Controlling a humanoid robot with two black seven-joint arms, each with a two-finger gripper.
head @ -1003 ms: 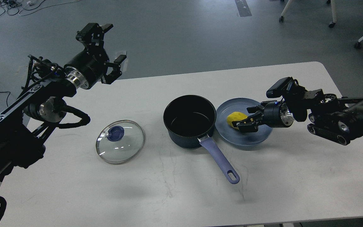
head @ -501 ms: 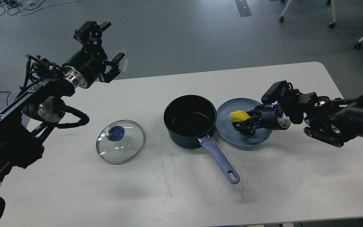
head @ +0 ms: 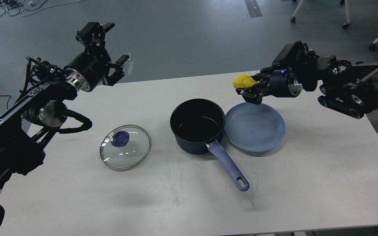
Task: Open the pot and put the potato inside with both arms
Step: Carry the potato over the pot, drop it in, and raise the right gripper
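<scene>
The dark pot (head: 198, 126) with a purple handle stands open at the table's middle. Its glass lid (head: 125, 147) with a blue knob lies flat on the table to the left. My right gripper (head: 248, 88) is shut on the yellow potato (head: 243, 81) and holds it in the air above the far edge of the blue plate (head: 255, 127), to the right of the pot. My left gripper (head: 110, 49) is open and empty, raised above the table's far left corner.
The blue plate sits touching the pot's right side. The pot's handle (head: 229, 167) points toward the front of the white table (head: 307, 183). Chair legs and cables stand on the floor beyond the table.
My right gripper has closed on the potato and lifted it off the blue plate, up and slightly back. The left arm has barely moved.
</scene>
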